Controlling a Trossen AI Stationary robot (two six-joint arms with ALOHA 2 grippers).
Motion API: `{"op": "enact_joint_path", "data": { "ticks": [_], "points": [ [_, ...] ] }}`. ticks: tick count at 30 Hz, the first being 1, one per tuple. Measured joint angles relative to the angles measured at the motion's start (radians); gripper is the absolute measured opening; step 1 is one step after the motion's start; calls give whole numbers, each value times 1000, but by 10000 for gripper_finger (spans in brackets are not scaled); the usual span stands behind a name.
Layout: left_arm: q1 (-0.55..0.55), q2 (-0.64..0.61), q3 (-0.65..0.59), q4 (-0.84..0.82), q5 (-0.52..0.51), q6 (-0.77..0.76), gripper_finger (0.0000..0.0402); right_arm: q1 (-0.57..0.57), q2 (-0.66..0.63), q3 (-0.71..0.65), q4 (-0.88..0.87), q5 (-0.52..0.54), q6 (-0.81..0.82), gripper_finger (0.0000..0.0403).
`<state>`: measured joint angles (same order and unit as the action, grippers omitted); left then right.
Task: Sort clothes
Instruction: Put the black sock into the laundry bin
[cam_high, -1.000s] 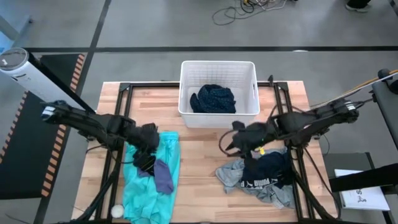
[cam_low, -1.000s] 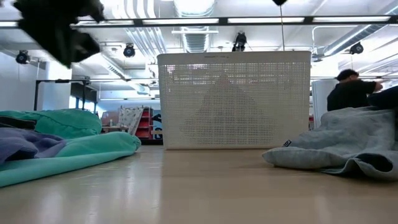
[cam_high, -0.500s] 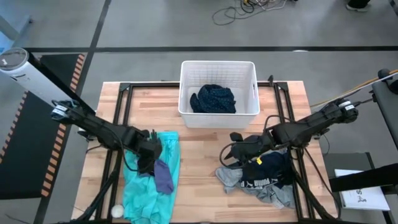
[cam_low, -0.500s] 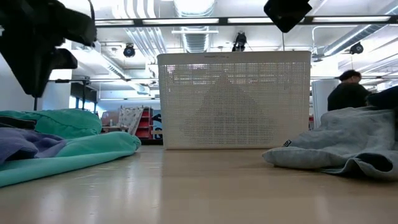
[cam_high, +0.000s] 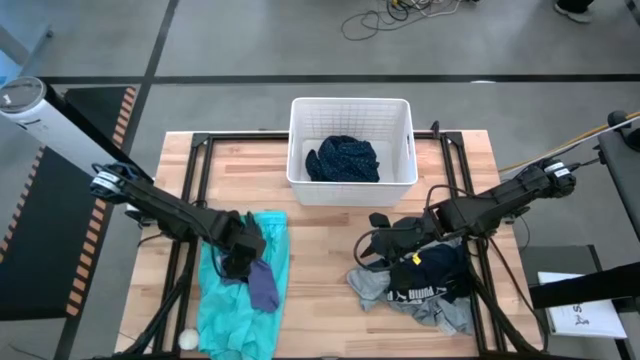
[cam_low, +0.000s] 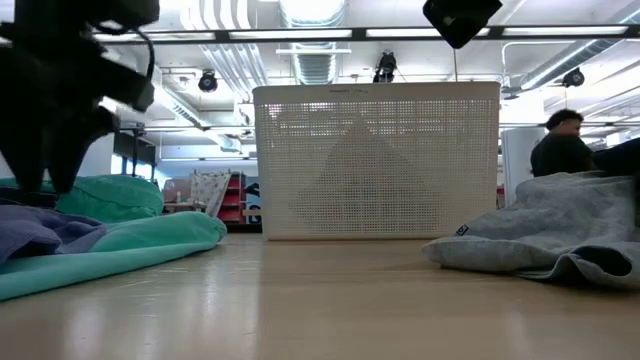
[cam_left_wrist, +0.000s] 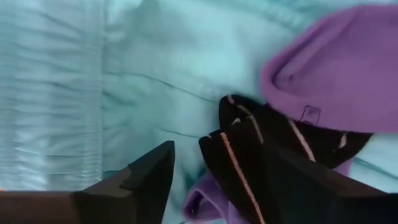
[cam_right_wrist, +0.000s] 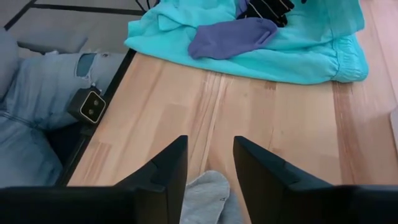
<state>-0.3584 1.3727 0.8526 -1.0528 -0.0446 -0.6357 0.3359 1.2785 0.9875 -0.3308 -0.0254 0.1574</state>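
A large turquoise garment (cam_high: 240, 295) lies spread at the table's near left, with purple pieces (cam_high: 263, 285) on it. My left gripper (cam_left_wrist: 214, 183) stands open low over it. A small dark striped piece (cam_left_wrist: 249, 155) lies on the turquoise cloth between its fingers, and I cannot tell whether they touch it. The navy patterned garment (cam_high: 343, 160) lies in the white basket (cam_high: 300, 115). My right gripper (cam_right_wrist: 210, 165) hangs open above the table's middle, over the edge of the grey garment (cam_high: 372, 285). The dark white-printed garment (cam_high: 432, 280) lies on the grey one.
A small white ball (cam_high: 188, 340) lies at the near left corner. Bare wood (cam_high: 320, 240) shows between the two piles. A person's leg in torn jeans (cam_right_wrist: 43, 106) is beside the table edge, and another person (cam_low: 560, 150) stands far behind.
My left gripper has come down toward the near edge onto the turquoise garment and has opened. The dark piece still lies on that garment. My right gripper has sunk a little toward the grey garment.
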Motion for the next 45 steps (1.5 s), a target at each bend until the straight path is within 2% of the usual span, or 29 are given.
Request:
{"op": "enact_joint_path", "data": {
  "ticks": [3, 6, 9, 13, 14, 20, 26, 31, 35, 40, 45],
  "points": [
    [0, 0, -41, 50, 42, -3, 242, 0, 0, 0, 0, 0, 3, 109],
    [-1, -6, -66, 99, 61, -6, 218, 0, 0, 0, 0, 0, 3, 105],
    [-3, -8, -68, 107, 54, 31, 156, 0, 0, 0, 0, 0, 2, 103],
    [-3, -12, -56, 102, 34, 70, 32, 0, 0, 0, 0, 0, 2, 104],
    [-3, -16, -50, 103, 32, 67, 17, 0, 0, 0, 0, 0, 2, 105],
    [-5, -61, 24, 96, -55, 66, 5, 0, 0, -14, -30, 4, -1, 92],
    [-5, -151, 155, 93, -200, 126, 2, 0, 0, -100, -37, 52, 35, 49],
    [-4, -204, 296, 113, -387, 248, 1, 0, 0, -150, -32, 54, 92, 11],
    [22, -220, 384, 211, -521, 418, 1, 0, 0, -153, -20, 54, 103, 1],
    [120, -215, 416, 470, -526, 730, 1, 0, 0, -151, 13, 54, 79, 3],
    [301, -174, 436, 658, -398, 920, 0, 0, 0, -149, 19, 54, 67, 3]
  ]
}}
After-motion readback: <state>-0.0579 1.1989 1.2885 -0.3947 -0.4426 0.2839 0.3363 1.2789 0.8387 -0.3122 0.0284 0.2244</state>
